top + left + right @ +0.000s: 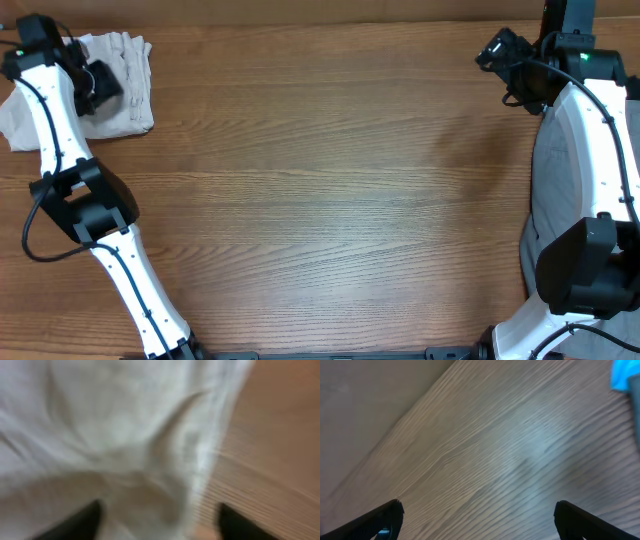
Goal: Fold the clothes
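Left arm [50, 110] and right arm [592, 130]: white shells, black joints, thin black cables along the links.

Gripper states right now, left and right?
Left gripper: open, fingers straddling the cream garment.
Right gripper: open, empty, over the table.

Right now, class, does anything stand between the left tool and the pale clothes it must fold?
Nothing visible does. The left tool sits directly over the pale clothes, cloth close up in its wrist view.
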Tool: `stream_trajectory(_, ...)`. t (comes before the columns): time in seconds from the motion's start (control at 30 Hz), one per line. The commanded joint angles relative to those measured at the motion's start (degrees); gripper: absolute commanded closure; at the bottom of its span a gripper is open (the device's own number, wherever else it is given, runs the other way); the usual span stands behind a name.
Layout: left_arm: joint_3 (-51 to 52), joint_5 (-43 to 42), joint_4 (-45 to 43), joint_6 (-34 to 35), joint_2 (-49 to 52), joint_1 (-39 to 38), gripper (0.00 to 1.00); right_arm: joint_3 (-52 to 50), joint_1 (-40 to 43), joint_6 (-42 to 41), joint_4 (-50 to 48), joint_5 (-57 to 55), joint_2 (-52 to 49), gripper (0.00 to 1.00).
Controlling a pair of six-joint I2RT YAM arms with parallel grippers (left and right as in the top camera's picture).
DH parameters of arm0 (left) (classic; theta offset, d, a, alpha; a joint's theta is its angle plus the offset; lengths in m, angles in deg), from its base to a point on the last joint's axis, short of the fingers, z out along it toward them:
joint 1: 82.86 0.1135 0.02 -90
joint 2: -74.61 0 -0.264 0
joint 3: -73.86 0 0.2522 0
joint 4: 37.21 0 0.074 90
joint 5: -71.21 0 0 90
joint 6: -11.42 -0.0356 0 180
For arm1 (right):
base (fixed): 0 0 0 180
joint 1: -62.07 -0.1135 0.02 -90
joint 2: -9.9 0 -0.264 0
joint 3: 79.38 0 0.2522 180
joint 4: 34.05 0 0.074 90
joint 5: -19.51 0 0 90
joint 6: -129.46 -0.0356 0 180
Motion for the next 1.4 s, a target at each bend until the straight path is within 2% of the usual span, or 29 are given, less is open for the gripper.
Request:
stream_trajectory(0.0,-3.45,-10.58,1.27,0.55,-10.32,-0.79,0.0,1.88,0.39,-0.46,0.5,9.25,2.78,0.0)
stream_trajectory(0.1,-3.45,-13.27,1.92,0.68,-12.5,-0.81,0.0,1.92,0.92,-0.42,4.2,10.47,6.64,0.0)
stream_trajectory(0.2,-3.43,-15.87,2.03,1.86,-12.72,-0.85,0.0,1.9,1.01,-0.42,10.03,5.75,11.61,0.0)
stream_trajectory(0.33,-3.32,-14.69,2.01,1.99,-12.5,-0.85,0.0,1.9,1.01,-0.44,17.66,-1.33,19.15,0.0)
stream_trajectory(0.57,-3.32,-14.69,2.01,1.99,-12.48,-0.85,0.0,1.9,0.28,-0.46,29.35,0.76,29.46,0.0)
stream_trajectory(0.97,-3.32,-14.71,2.01,1.99,-12.48,-0.85,0.0,1.88,0.28,0.42,41.33,4.02,32.59,0.0)
stream_trajectory(1.13,-3.32,-14.69,2.01,1.99,-12.48,-0.85,0.0,1.84,0.24,1.7,38.58,3.91,33.22,0.0)
stream_trajectory(1.23,-3.32,-14.69,2.01,1.99,-12.48,-0.85,0.0,0.55,-0.52,2.58,30.86,1.75,33.88,0.0)
stream_trajectory(1.37,-3.32,-14.71,2.01,1.99,-12.48,-0.85,0.0,-7.17,-3.21,10.99,17.03,1.44,39.17,0.0)
